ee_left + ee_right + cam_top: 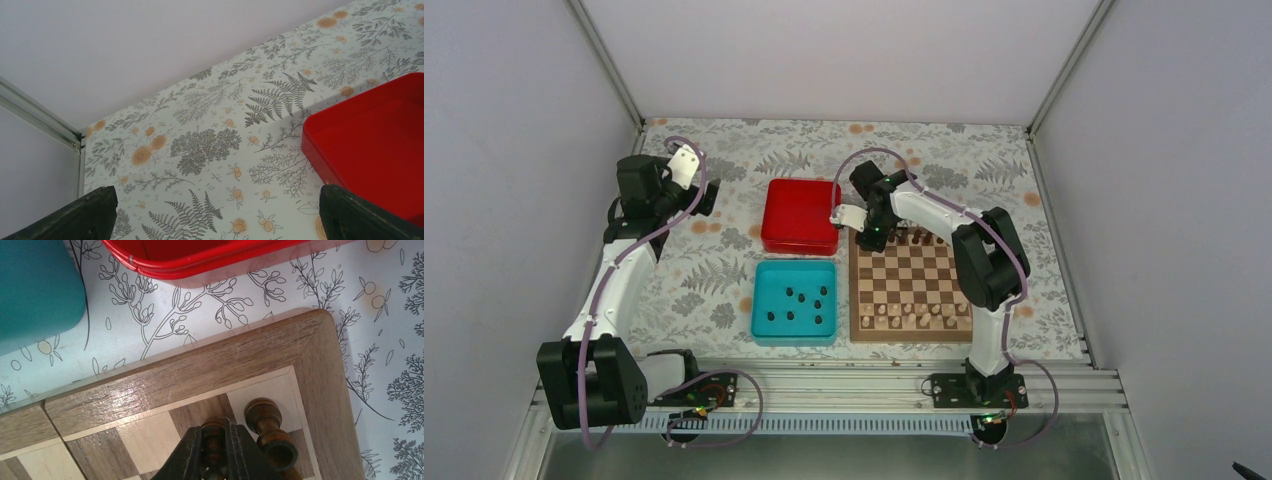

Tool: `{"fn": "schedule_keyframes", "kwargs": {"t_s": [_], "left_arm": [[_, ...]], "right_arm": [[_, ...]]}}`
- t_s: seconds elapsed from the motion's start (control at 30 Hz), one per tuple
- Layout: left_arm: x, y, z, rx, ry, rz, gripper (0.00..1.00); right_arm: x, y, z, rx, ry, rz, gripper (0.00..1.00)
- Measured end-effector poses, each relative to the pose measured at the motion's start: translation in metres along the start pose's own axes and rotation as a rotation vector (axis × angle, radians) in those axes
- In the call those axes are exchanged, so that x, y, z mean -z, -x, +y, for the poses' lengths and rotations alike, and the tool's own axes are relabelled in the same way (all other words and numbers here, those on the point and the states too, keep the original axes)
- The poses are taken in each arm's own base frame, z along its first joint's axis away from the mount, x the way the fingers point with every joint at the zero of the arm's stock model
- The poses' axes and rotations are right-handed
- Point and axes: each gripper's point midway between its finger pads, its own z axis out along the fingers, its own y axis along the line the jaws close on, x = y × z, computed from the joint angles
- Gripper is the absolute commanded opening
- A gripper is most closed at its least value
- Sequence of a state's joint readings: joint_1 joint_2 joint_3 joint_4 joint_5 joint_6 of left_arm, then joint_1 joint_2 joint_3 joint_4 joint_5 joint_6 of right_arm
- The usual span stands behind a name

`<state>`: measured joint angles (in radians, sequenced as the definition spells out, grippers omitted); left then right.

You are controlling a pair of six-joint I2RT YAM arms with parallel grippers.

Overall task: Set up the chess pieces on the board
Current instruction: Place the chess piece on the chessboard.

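The table [714,270] is carrying the board [911,285], lying right of a red box [801,215] and a teal tray [795,265]. The left hand [220,222] is hovering wide open beside the box. The right hand [216,450] is gripping a dark piece [214,429] at the board's far-left corner, just beside another piece [267,432]. More pieces [802,298] are lying in the tray.

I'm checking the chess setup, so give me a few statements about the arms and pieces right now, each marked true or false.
The right jaws are shut on a dark chess piece at the board's corner. True.
The teal tray is empty. False: several dark pieces lie in it.
The left jaws hold a piece. False: they stand open, holding nothing, above the table by the red box.
Pale pieces stand on the board's near rows. True.
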<state>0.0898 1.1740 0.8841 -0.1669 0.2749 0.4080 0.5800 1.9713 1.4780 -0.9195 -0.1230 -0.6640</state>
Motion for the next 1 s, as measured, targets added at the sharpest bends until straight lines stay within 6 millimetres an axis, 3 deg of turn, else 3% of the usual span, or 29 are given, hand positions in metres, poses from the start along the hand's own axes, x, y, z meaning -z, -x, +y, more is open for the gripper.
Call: {"fn": "schedule_keyframes", "kwargs": {"t_s": [0.33, 0.7, 0.83, 1.0], "left_arm": [[-0.001, -0.001, -0.001, 0.001, -0.006, 0.001, 1.0], [-0.001, -0.001, -0.002, 0.001, -0.01, 0.001, 1.0], [-0.001, -0.001, -0.002, 0.001, -0.011, 0.001, 1.0], [-0.001, -0.001, -0.002, 0.001, -0.013, 0.0, 1.0]], "right_arm": [[-0.004, -0.001, 0.001, -0.001, 0.012, 0.007, 0.1], [-0.003, -0.002, 0.008, -0.001, 0.045, 0.008, 0.22], [0.006, 0.002, 0.009, 0.0, 0.055, -0.002, 0.25], [0.031, 0.015, 0.004, 0.006, 0.034, -0.036, 0.26]]}}
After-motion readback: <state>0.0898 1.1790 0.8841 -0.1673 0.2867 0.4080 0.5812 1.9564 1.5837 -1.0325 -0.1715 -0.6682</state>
